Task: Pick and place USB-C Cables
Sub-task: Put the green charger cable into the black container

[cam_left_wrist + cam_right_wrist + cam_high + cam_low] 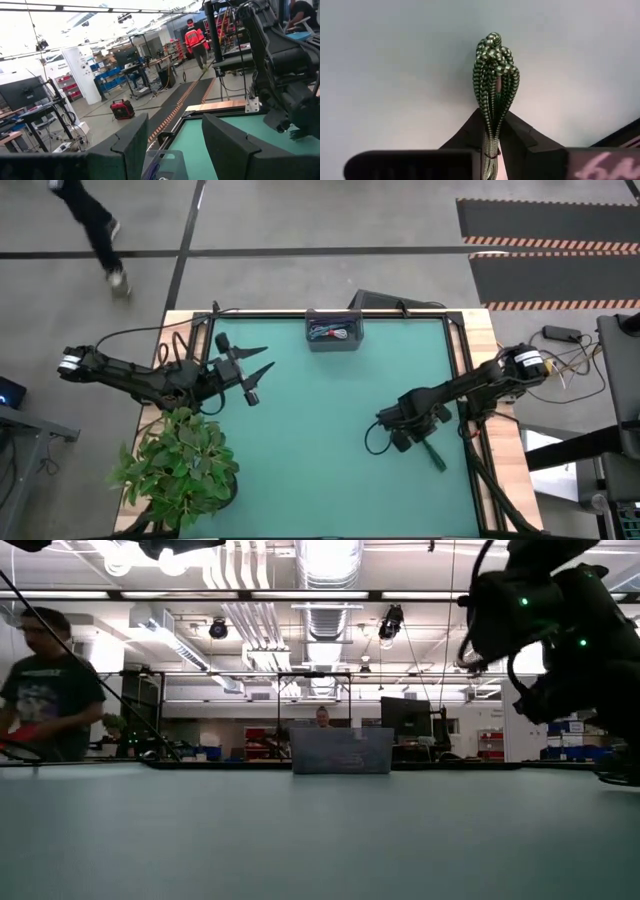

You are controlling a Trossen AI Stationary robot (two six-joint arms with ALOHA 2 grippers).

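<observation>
Dark green USB-C cable (pixel 494 80) is pinched by the right fingers (pixel 520 137); left fingers (pixel 256 363) spread apart.

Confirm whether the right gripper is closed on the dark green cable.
Yes: the right gripper is shut on the dark green cable, its looped end sticking out beyond the fingertips.

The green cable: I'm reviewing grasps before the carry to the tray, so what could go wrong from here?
1. The right hand pinches the green cable near one end only; most of the bundle sticks out past the fingertips, so it could swing or slip out during the carry.
2. The grey tray at the far edge already holds cables, so this one might snag on them or hang over the rim.
</observation>
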